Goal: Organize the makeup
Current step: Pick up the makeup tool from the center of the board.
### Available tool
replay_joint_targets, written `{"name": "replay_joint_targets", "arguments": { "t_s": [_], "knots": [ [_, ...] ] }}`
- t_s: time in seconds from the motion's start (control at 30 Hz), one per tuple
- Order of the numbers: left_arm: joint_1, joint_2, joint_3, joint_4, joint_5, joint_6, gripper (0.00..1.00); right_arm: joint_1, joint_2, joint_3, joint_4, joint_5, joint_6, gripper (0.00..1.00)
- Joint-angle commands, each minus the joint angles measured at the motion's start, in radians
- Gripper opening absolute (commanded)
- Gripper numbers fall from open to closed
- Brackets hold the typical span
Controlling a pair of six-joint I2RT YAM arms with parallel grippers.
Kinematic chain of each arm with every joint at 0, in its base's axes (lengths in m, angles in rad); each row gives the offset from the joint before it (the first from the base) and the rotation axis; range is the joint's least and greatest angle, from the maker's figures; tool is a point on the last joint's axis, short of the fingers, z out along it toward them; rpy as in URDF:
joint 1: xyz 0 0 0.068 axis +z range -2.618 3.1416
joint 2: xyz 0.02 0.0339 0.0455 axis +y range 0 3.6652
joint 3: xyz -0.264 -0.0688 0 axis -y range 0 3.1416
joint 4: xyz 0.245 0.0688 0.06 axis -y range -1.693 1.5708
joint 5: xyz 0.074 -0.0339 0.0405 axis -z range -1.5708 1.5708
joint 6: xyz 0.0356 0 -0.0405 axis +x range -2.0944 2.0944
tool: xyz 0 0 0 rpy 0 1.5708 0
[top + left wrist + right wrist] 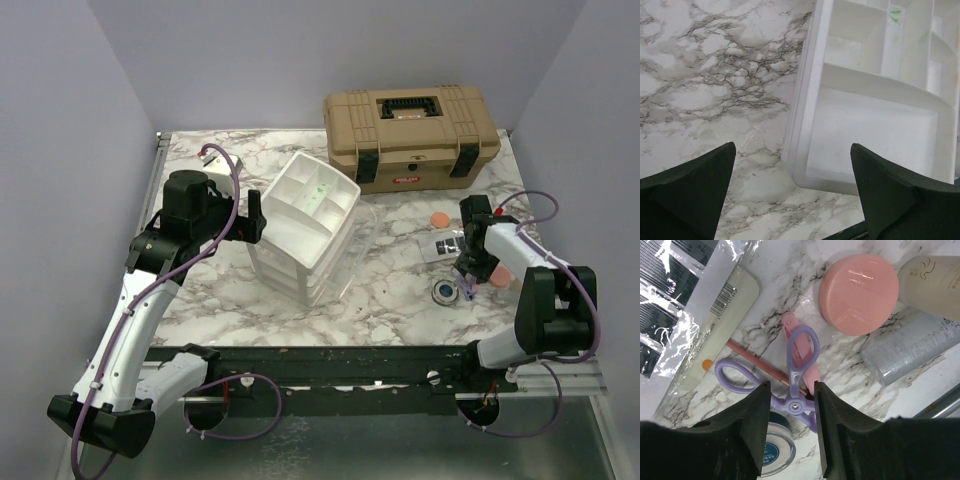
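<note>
Overhead, left hand (792,147) wide apart above the white divided tray (875,85); right hand (790,390) astride the purple curler (794,405), grip unclear.

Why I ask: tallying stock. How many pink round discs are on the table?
2. One pink disc lies before the tan toolbox; the other disc sits beside the right arm, which may hide more.

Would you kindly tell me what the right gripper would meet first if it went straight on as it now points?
The right gripper would likely meet the purple scissor-handled tool lying between its jaws, though depth is unclear.
</note>
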Motion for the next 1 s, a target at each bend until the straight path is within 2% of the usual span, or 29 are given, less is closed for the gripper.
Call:
{"name": "replay_joint_targets", "arguments": {
  "t_s": [0.0, 0.1, 0.3, 0.5, 0.77, 0.83, 0.87, 0.97],
  "knots": [
    [-0.007, -0.002, -0.003, -0.001, -0.021, 0.004, 0.99, -0.009, 0.006, -0.027, 0.064, 0.009, 0.036, 0.44],
    [-0.008, -0.002, -0.008, 0.001, -0.02, 0.002, 0.99, -0.009, 0.006, -0.05, 0.106, -0.03, 0.049, 0.42],
    [-0.008, -0.003, -0.004, 0.001, -0.025, 0.002, 0.99, -0.009, 0.03, -0.058, 0.088, 0.021, 0.075, 0.4],
    [-0.008, 0.0, -0.006, 0.001, -0.024, 0.001, 0.99, -0.009, 0.036, -0.085, 0.113, 0.002, 0.088, 0.37],
    [-0.007, 0.002, -0.002, -0.001, -0.023, 0.001, 0.99, -0.009, 0.027, -0.083, 0.119, -0.002, 0.082, 0.21],
    [-0.007, 0.002, 0.0, -0.002, -0.024, 0.001, 0.99, -0.009, 0.017, -0.075, 0.112, -0.003, 0.074, 0.06],
    [-0.007, 0.002, 0.002, -0.002, -0.025, 0.002, 0.99, -0.009, 0.008, -0.069, 0.106, -0.002, 0.072, 0.01],
    [-0.007, 0.002, 0.005, -0.004, -0.024, 0.001, 0.99, -0.009, -0.025, -0.049, 0.09, -0.007, 0.058, 0.01]
  ]
}}
